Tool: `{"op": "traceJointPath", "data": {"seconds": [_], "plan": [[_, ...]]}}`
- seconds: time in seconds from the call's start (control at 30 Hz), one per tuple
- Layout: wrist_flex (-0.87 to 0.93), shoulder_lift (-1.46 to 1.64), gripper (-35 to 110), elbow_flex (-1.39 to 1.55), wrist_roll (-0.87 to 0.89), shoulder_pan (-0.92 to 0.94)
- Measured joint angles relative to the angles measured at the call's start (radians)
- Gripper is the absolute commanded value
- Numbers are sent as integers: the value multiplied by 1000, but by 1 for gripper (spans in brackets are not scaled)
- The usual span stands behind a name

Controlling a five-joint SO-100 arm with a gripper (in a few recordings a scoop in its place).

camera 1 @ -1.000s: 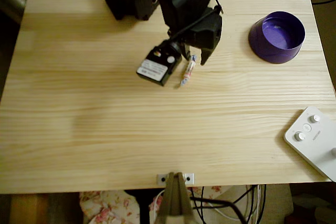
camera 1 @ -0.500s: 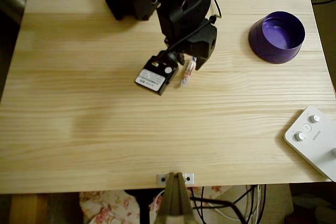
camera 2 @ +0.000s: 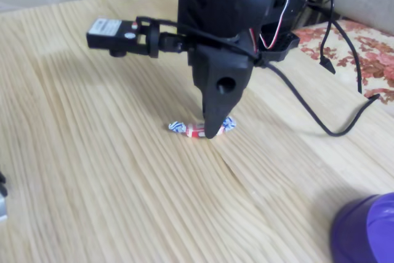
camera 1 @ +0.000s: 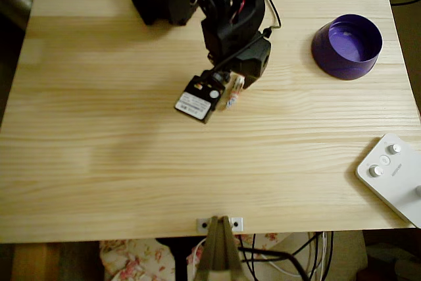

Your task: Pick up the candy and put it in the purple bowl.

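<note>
I am looking down on a pale wooden worktop (camera 1: 131, 182). My black robot arm reaches in from the upper middle of the overhead view, and its hand (camera 1: 235, 85) is lowered right over the candy (camera 1: 233, 94), a slim wrapped sweet lying just above the centre of the frame. In the fixed view the hand (camera 2: 212, 129) points straight down, and the tip of one dark finger (camera 2: 217, 100) stands at the worktop in front of the candy (camera 2: 191, 129), whose striped twisted ends stick out to either side. The hand is partly open, but I cannot tell whether it has closed on the sweet, because in the fixed view the near finger hides the gap and the other finger. The candy lies flat on the wood, not lifted.

The purple bowl (camera 1: 323, 49) sits at the upper right of the overhead view, well apart from the hand, and looks empty inside. Its rim (camera 2: 369, 204) shows at the lower right corner of the fixed view. A white button box (camera 1: 395, 179) rests at the lower right edge of the overhead view.

My reading is that the task is at the grasp: the reach is done, while the lift, the carry to the right and the drop into the bowl remain.
</note>
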Motion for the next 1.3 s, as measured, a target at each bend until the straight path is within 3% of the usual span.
{"op": "traceJointPath", "data": {"seconds": [0.23, 0.47, 0.73, 0.97, 1.3], "plan": [[-52, -11, 14, 9, -17, -2], [-54, -28, 0, 12, -23, 8], [-63, -12, 0, 26, -37, 8], [-38, 100, 0, 46, -184, 6], [72, 540, 0, 48, -410, -72]]}}
